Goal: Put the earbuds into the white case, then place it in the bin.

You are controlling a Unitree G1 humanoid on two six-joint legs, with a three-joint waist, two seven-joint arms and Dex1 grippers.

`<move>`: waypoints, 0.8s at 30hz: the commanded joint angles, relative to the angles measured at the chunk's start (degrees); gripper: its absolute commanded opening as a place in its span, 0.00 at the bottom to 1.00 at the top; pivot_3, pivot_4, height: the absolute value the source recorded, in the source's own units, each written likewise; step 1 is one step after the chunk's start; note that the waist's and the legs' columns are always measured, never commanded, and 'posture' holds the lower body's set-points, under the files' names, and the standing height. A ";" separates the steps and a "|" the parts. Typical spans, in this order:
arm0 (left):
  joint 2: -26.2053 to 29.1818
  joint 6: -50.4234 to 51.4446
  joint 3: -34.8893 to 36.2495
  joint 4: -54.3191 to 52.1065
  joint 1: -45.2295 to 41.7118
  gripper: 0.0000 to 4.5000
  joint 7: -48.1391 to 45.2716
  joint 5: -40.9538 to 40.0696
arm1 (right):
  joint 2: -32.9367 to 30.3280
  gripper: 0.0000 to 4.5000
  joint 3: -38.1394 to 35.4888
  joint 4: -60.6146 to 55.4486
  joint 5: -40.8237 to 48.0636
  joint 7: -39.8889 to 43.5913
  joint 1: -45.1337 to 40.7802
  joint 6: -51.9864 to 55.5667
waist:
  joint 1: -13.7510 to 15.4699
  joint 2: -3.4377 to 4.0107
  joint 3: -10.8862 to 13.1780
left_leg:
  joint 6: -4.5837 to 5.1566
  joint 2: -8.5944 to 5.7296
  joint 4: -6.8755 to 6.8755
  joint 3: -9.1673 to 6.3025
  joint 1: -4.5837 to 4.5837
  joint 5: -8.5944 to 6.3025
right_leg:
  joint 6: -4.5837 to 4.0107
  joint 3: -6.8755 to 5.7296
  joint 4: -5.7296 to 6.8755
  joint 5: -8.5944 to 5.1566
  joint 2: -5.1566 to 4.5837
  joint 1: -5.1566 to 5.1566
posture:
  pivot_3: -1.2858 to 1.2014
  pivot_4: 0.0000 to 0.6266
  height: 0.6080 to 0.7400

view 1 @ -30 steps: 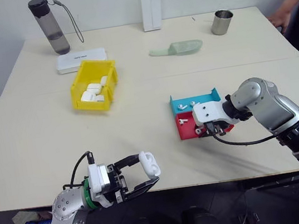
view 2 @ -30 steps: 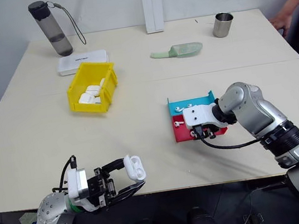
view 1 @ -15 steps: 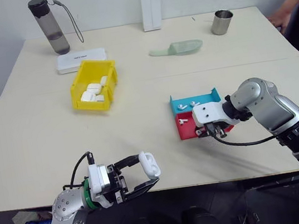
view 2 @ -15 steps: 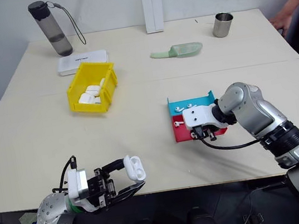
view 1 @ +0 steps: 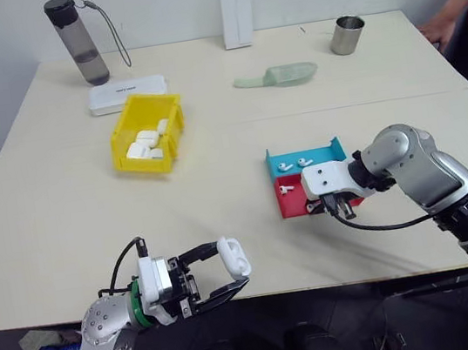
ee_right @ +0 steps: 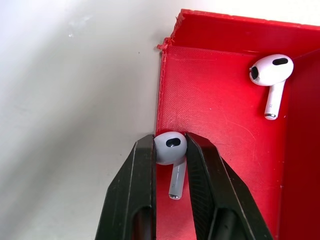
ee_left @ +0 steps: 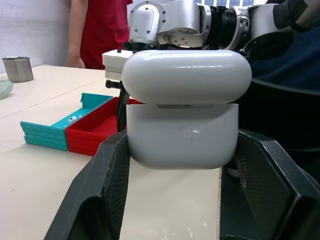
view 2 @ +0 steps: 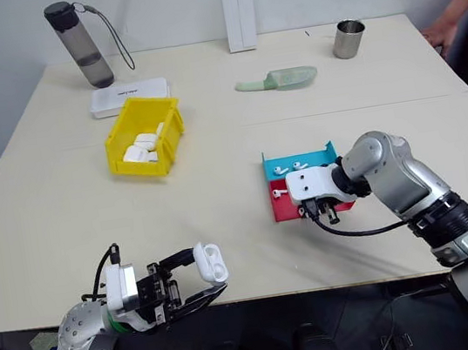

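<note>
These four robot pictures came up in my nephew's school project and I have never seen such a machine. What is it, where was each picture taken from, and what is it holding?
It is a humanoid robot with two arms, each ending in a two-fingered black end effector. The two wide pictures come from cameras in its head, looking down over a beige table. The two close-ups come from cameras on its wrists.

The left end effector, near the table's front edge, is shut on a small glossy white earbud case with its lid open. The right end effector has closed on a tiny white stemmed earbud in the red half of a shallow red and blue tray; another earbud lies nearby.

Also on the table: a bright yellow plastic bin holding white cases, a grey water bottle, a flat white box, a metal cup, a pale green scoop.
</note>
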 commanded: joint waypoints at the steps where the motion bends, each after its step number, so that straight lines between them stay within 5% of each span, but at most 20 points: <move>1: 0.25 0.25 0.91 -2.37 -0.30 0.61 -0.13 -2.82 | -2.89 0.10 -5.90 -6.76 8.90 5.18 2.89 3.39 | 0.28 -0.01 0.02 | 0.00 0.00 -0.02 -0.03 0.00 0.00 | 0.00 -0.02 -0.01 0.00 0.00 0.00 | 0.52 0.24 1.00; 7: -0.03 3.95 2.83 -1.03 -4.53 0.61 -0.39 -8.65 | -3.34 0.10 -20.27 -12.00 25.67 5.67 7.85 5.75 | 0.23 -0.02 0.07 | 0.01 0.00 0.00 -0.06 -0.08 -0.01 | 0.00 -0.04 -0.08 0.00 0.00 0.00 | 0.52 0.24 1.00; 14: -1.14 7.67 2.34 3.72 -14.90 0.61 -3.18 -12.14 | 14.01 0.10 -35.47 -20.63 51.63 -7.82 11.91 11.13 | -0.04 -0.05 0.09 | 0.00 0.01 0.01 -0.09 -0.06 0.00 | 0.02 -0.12 0.00 0.01 0.01 0.02 | 0.52 0.24 1.00; 18: -2.40 8.83 2.10 6.38 -19.34 0.61 -5.79 -13.75 | 24.17 0.10 -34.50 -26.17 56.68 -17.37 12.54 10.15 | -0.07 -0.04 0.09 | -0.03 0.00 0.02 -0.09 -0.06 0.01 | 0.03 -0.12 0.13 0.01 0.02 -0.04 | 0.52 0.24 1.00; 24: -3.75 12.60 1.90 6.95 -24.58 0.61 -7.55 -16.30 | 30.63 0.10 -29.07 -27.27 54.39 -19.62 12.22 4.26 | -0.06 -0.04 0.09 | -0.03 -0.03 0.04 -0.13 -0.05 0.01 | 0.04 -0.12 0.14 0.02 0.00 -0.04 | 0.52 0.24 1.00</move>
